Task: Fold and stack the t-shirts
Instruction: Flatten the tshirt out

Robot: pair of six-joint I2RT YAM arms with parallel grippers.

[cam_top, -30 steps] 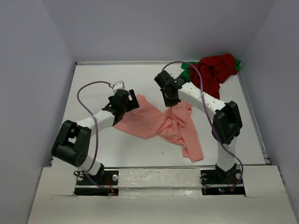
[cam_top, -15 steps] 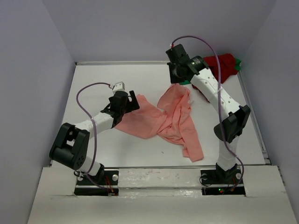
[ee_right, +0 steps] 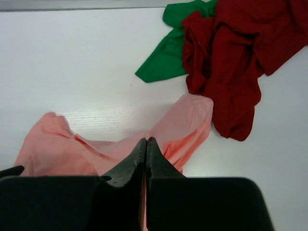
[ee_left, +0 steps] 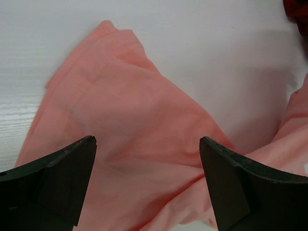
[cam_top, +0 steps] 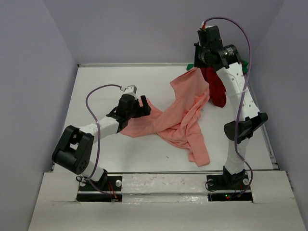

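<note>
The salmon-pink shirt (cam_top: 180, 115) sprawls mid-frame, one corner hoisted toward the upper right by the right gripper (cam_top: 197, 67), clamped tight on it. The dark red shirt (cam_top: 217, 89) and green shirt (ee_right: 166, 55) are heaped upper right. The left gripper (cam_top: 142, 106) hovers spread wide over the pink cloth's left edge.

Left arm reached low and forward over the table; the left gripper (ee_left: 147, 144) pointed downward, jaws spread wide. Right arm stood stretched tall toward the far right, the right gripper (cam_top: 201, 57) with jaws pressed together (pinching an edge of the salmon-pink t-shirt (cam_top: 185, 103)).
</note>
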